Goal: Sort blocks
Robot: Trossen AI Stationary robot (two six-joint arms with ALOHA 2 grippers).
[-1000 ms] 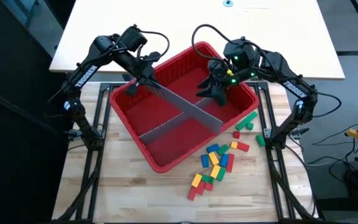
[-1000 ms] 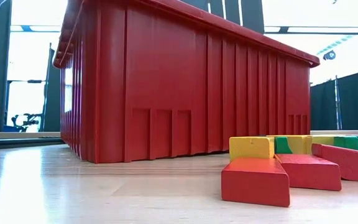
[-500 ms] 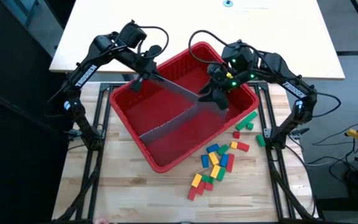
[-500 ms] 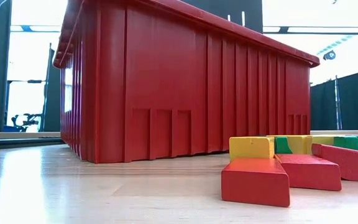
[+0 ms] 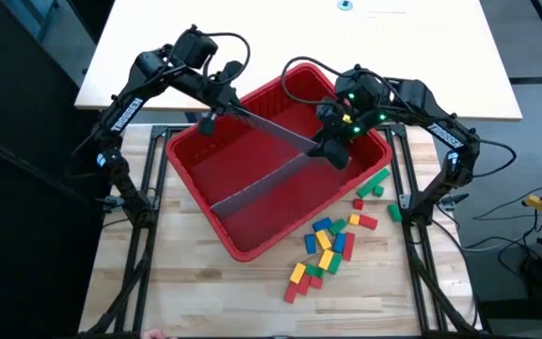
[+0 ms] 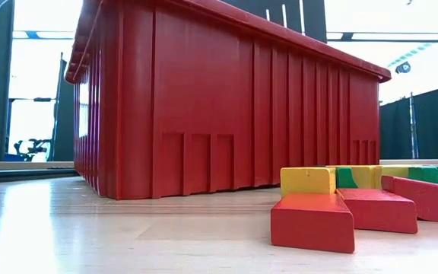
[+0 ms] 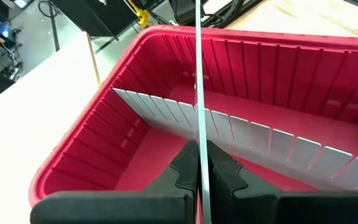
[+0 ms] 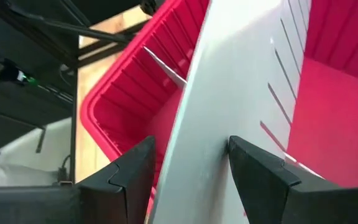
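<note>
On the wooden table (image 5: pixel 205 292), just off the red bin's (image 5: pixel 243 247) near right corner, the blocks (image 5: pixel 329 247) lie loose in a scattered cluster: small rectangular bricks in red, green, blue and yellow, some touching, some a little apart, with a few more green and red ones (image 5: pixel 373 184) near the bin's right side. None are inside the bin. In the low view the nearest blocks (image 6: pixel 341 209) are two flat red bricks lying side by side, a yellow one behind them and yellow and green ones farther right, all resting flat on the wood beside the bin's ribbed wall. Over the bin, the left gripper (image 5: pixel 210 121) pinches one end of a long grey panel (image 5: pixel 262 130), its fingers (image 7: pixel 182 171) closed on the thin edge, as the left wrist view shows. The right gripper (image 5: pixel 332 149) is open around the panel's other end near the bin's right wall; in the right wrist view its two fingers (image 8: pixel 135 165) stand apart on either side of the slotted sheet. The panel runs between the two grippers above a second grey panel (image 5: pixel 262 186) that stands in the bin.
</note>
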